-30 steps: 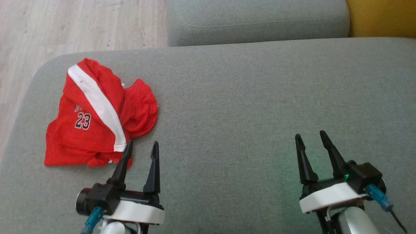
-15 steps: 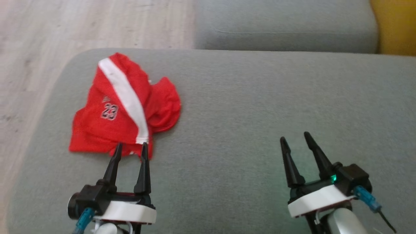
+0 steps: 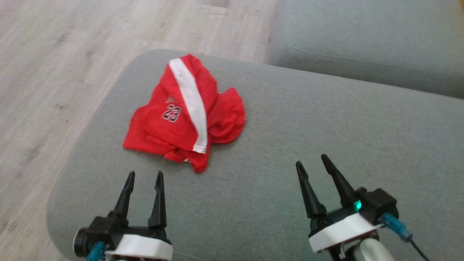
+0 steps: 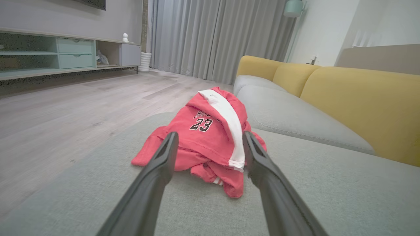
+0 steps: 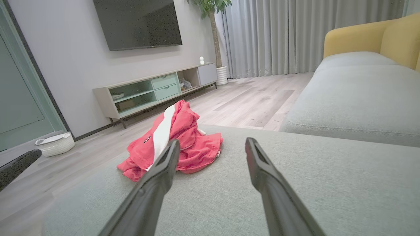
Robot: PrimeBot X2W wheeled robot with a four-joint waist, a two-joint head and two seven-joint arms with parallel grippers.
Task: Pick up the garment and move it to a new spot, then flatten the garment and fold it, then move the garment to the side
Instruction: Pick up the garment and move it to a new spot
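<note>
Presumably the limp, light red jersey (image 3: 181, 119) is best pinched at its near hem by the wide-open, empty left gripper (image 3: 144, 174).

A crumpled red garment (image 3: 159, 128) with a white stripe and the number 23 lies on a grey sofa cushion (image 3: 308, 123), near the cushion's far left corner. The left gripper (image 3: 145, 174) sits at the lower left, fingers apart and pointing up towards the garment, short of it and not touching. The right gripper (image 3: 311, 160) hangs over bare cushion at the lower right, fingers spread, with a green light (image 3: 358, 205) glowing on its body. A pale wooden floor (image 3: 54, 72) lies to the left, and a second grey cushion (image 3: 362, 43) sits at the upper right.
</note>
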